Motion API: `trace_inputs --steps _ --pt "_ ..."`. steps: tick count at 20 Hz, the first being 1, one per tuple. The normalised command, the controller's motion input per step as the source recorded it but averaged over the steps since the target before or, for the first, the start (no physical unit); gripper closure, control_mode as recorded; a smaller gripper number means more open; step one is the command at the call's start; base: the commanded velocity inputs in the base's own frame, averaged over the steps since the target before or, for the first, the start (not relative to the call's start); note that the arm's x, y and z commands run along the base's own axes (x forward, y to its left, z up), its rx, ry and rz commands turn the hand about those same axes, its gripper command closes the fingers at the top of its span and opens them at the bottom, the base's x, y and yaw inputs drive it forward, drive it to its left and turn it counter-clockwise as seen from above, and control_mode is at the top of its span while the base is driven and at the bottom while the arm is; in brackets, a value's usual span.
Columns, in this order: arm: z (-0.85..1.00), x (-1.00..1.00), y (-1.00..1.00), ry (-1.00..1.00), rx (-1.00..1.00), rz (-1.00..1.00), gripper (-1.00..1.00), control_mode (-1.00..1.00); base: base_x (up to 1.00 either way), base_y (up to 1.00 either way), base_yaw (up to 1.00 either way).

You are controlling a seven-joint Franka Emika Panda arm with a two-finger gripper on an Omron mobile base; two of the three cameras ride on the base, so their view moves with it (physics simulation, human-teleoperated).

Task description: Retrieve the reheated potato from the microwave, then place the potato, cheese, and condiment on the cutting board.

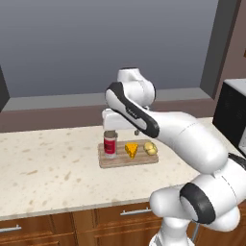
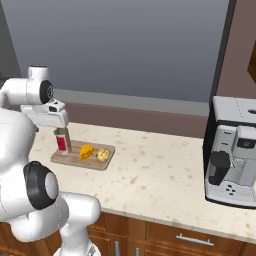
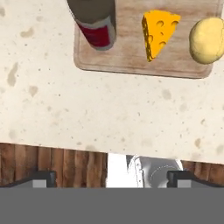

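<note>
1. While the pincer (image 3: 112,177) hangs above the tabletop (image 1: 48,168) with its jaws spread wide and nothing between them, all 3 items sit on the cutting board (image 1: 126,160).
2. On that board, the condiment (image 1: 110,144) stands upright at the left end.
3. Beside it lies the cheese (image 1: 131,149), in the middle.
4. At the right end rests the potato (image 1: 151,148), close to the cheese.
5. Off to the right stands a coffee machine (image 2: 232,160).
</note>
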Motion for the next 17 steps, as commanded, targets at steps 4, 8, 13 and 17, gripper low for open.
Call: trace_inputs --steps 4,8,13,17 --pt "0.13 -0.66 -0.27 -0.15 0.0 0.33 -1.0 -1.0 0.0 0.0 0.0" --pt "0.05 -0.71 -0.32 -0.1 0.04 0.31 -1.0 -1.0 0.0 0.0 0.0" --pt "0.0 -0.78 -0.26 -0.17 0.05 0.32 -1.0 -1.0 0.0 0.0 0.0" --pt "0.07 -0.72 -0.2 -0.12 0.0 0.29 -1.0 -1.0 0.0 0.0 0.0"
